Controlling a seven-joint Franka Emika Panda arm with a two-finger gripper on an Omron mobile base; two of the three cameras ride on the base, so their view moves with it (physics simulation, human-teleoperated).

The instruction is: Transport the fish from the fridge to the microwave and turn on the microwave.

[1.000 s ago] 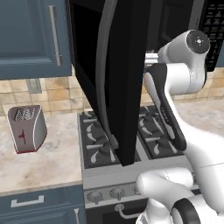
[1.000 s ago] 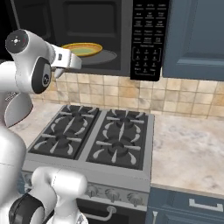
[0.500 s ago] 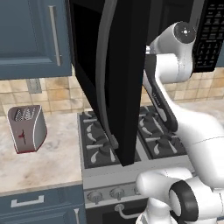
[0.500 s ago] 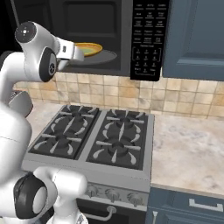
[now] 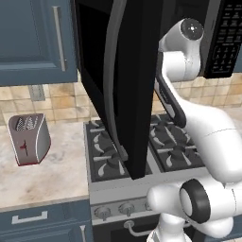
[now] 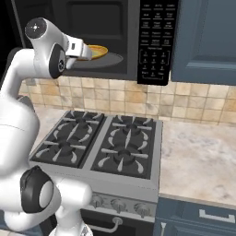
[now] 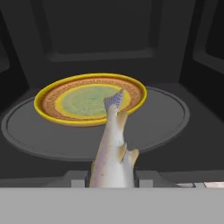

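You raised the arm and pushed the tool [image 7: 112, 177] into the open microwave [image 6: 99, 34]. It was clamped on the fish [image 7: 113, 151], whose tail hung over the yellow plate [image 7: 89, 98] on the round tray [image 7: 166, 116]. Next, I'd judge: release, then shut the door [image 5: 127, 85].

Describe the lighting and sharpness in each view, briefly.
Hand view: dim microwave interior, yet the yellow plate and the fish in the gripper look bright and soft-edged. Left base view: the open black door is a flat dark slab. Right base view: evenly lit stove, slightly blurry.
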